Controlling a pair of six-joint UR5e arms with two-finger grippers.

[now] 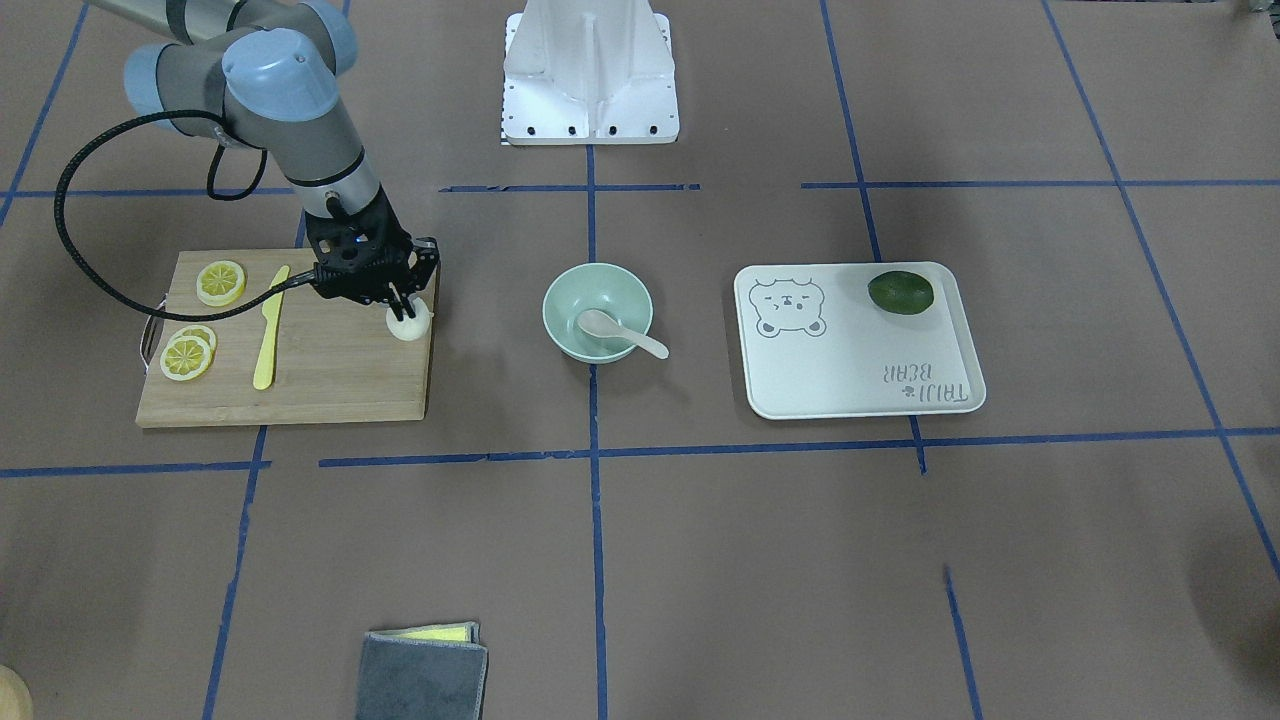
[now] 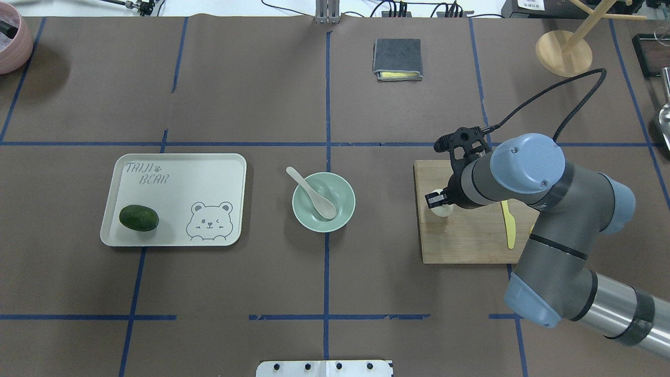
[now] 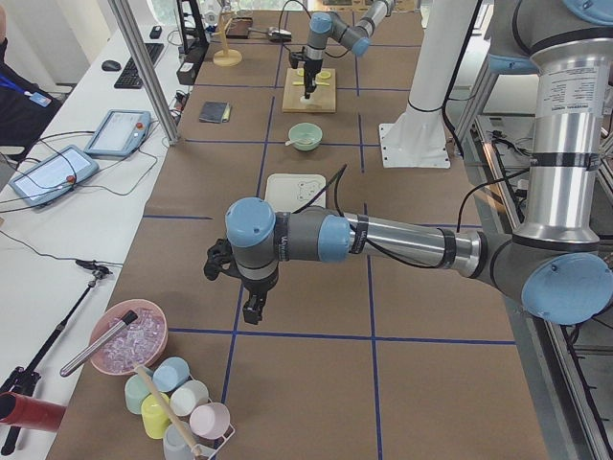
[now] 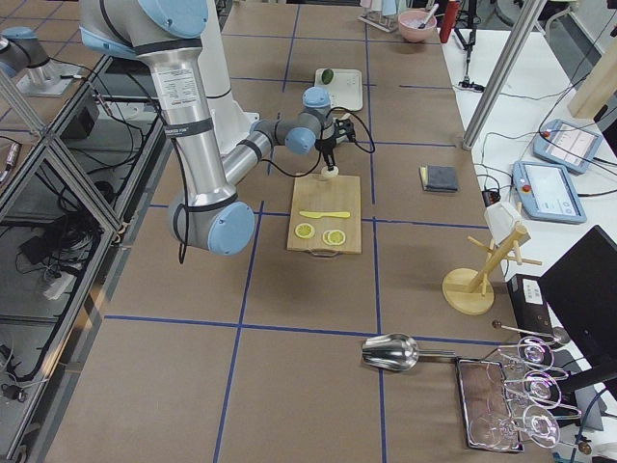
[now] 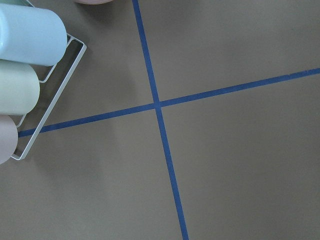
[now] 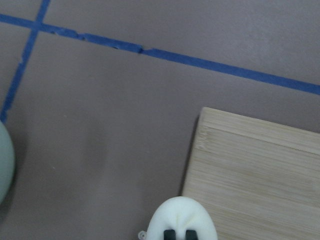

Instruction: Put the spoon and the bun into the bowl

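The white bun (image 1: 411,324) is at the cutting board's edge nearest the bowl, and I cannot tell whether it rests on the board or hangs just above it. My right gripper (image 1: 406,306) is shut on the bun from above. In the right wrist view its fingertips (image 6: 170,234) pinch the bun (image 6: 182,215) at the top. The beige spoon (image 1: 621,333) lies in the mint-green bowl (image 1: 612,284), handle over the rim. My left gripper (image 3: 247,309) hovers far off over bare table, and I cannot tell if it is open.
The wooden cutting board (image 1: 335,385) carries lemon slices (image 1: 220,282) and a yellow knife (image 1: 267,335). A white bear-print tray (image 1: 850,370) with a green fruit (image 1: 900,292) lies past the bowl. A grey cloth (image 1: 420,672) lies at the operators' edge. A cup rack (image 5: 25,75) is near my left gripper.
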